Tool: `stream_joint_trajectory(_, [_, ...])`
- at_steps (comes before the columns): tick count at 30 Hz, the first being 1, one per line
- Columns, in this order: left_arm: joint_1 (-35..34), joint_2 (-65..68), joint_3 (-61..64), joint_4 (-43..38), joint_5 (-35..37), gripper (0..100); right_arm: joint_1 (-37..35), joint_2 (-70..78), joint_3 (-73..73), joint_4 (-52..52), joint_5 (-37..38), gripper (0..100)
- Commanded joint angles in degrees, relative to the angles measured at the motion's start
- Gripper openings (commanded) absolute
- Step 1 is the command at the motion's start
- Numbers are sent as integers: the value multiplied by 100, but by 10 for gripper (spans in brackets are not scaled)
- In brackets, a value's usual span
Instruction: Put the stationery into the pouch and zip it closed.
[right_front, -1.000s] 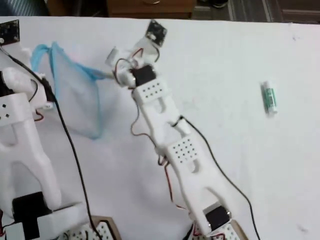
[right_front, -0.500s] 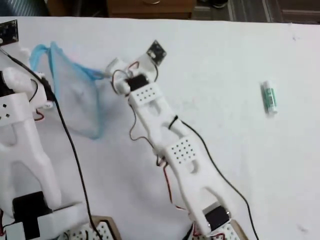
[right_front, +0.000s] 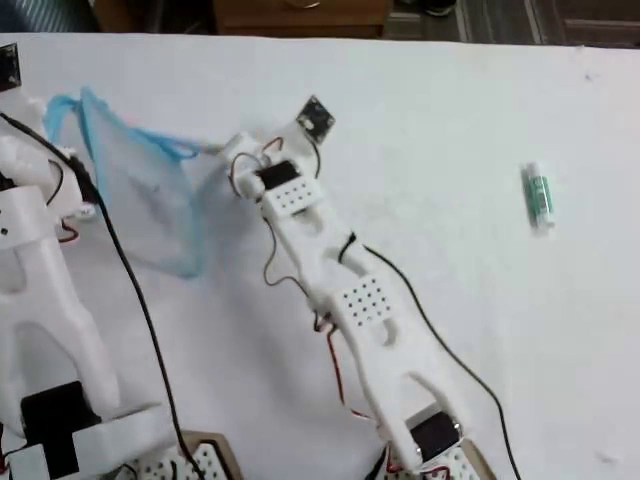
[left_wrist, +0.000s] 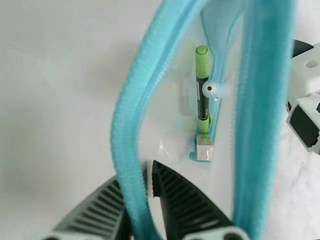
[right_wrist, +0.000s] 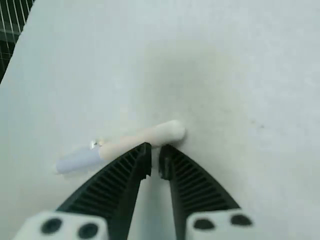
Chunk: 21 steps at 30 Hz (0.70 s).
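Table (right_front: 450, 120) was white. Pouch (right_front: 150, 200), blue mesh, was held by the left gripper (left_wrist: 142, 175), jaws clamped on one zip edge. The other zip edge ran just beside it, mouth open. Right gripper (right_wrist: 155, 150) sat at the pouch corner farthest from the left gripper, jaws almost together with a thin slit and nothing visible in it. Glue stick (right_front: 538, 196) lay on the table, well apart from both grippers. Green pen (left_wrist: 201, 90) was inside the pouch, beyond the left gripper's tips. White stick (right_wrist: 145, 136) lay just beyond the right gripper's tips, crosswise. Small grey block (left_wrist: 204, 151) sat in the pouch at the pen end nearer the left gripper.
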Motion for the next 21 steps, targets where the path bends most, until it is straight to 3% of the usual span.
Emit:
stream_joint_trajectory(1, [-251, 321, 26, -114, 0, 22, 40, -92, -334, 251, 114, 14])
stream_joint_trajectory(6, [-251, 321, 26, -132, 0, 22, -119, -453, -1398, 1525, 721, 16])
stream_joint_trajectory(9, [-251, 321, 26, -123, 0, 22, -242, -523, -2224, 1622, 1099, 17])
stream_joint_trajectory(12, [-251, 321, 26, -114, 0, 22, -330, -207, -2286, 409, 1987, 17])
stream_joint_trajectory(17, [-251, 321, 26, -105, 9, 22, -356, 848, -1363, -2607, 3244, 17])
stream_joint_trajectory(21, [-251, 321, 35, -88, 9, 22, -277, 1059, -1231, -2633, 3622, 17])
